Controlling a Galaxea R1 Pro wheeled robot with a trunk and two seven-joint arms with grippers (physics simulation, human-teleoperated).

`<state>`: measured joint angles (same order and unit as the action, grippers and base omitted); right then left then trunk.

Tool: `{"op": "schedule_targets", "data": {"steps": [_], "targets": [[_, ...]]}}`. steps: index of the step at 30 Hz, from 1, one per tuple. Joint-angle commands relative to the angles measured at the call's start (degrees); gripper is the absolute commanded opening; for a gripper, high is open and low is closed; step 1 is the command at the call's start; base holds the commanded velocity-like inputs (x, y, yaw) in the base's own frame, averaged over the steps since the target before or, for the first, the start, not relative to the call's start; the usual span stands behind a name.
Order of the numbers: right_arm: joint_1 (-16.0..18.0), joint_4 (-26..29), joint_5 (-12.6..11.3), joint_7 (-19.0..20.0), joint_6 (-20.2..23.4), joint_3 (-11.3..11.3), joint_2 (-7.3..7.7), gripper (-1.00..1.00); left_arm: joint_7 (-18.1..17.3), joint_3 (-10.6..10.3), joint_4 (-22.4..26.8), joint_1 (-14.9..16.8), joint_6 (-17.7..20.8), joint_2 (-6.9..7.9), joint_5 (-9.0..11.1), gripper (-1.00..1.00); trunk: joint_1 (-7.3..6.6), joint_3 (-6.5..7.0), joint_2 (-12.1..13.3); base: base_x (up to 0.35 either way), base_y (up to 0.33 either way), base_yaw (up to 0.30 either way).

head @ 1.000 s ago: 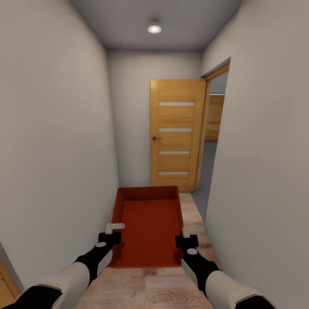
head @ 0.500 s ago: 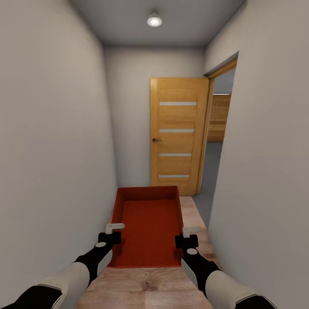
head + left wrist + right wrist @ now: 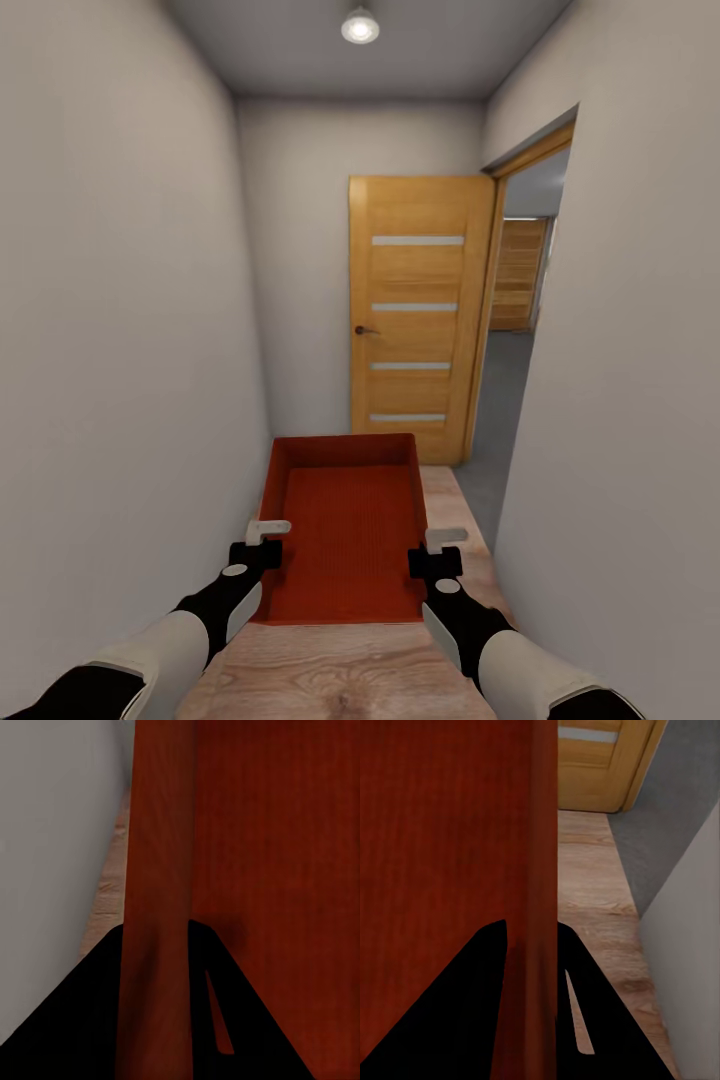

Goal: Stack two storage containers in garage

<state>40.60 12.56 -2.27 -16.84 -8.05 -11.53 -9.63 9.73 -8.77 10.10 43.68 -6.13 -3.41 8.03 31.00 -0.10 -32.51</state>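
Between 2 clamped end effectors (image 3: 268, 540) (image 3: 438, 550), 1 storage container (image 3: 345, 520).

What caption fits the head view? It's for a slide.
Both grippers, left and right, carry a red bin down a hallway toward a wooden door.

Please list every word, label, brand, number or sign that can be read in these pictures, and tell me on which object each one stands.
There is no readable text.
The storage container, held by the left gripper and right gripper, carries no label or brand.
The wooden door has only four pale horizontal strips, with no lettering.
The walls and the ceiling lamp bear no signs or numbers.
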Motion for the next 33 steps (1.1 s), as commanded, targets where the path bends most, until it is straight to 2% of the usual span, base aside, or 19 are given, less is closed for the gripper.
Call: {"op": "schedule_targets", "data": {"steps": [1,33], "targets": [[0.0,-0.43,-0.98,-0.01,-0.3,1.43,0.8,-1.0,0.29,3.49,0.18,0.09,-0.82,1.57,2.7,-1.0,0.05,0.0,-0.03,0.322,0.0,0.0],[0.0,-0.43,-0.98,-0.03,-0.3,1.43,0.84,-1.0,0.29,3.49,0.2,0.09,-0.83,1.57,2.7,-1.0,0.05,0.0,-0.03,0.322,0.0,0.0]]}}
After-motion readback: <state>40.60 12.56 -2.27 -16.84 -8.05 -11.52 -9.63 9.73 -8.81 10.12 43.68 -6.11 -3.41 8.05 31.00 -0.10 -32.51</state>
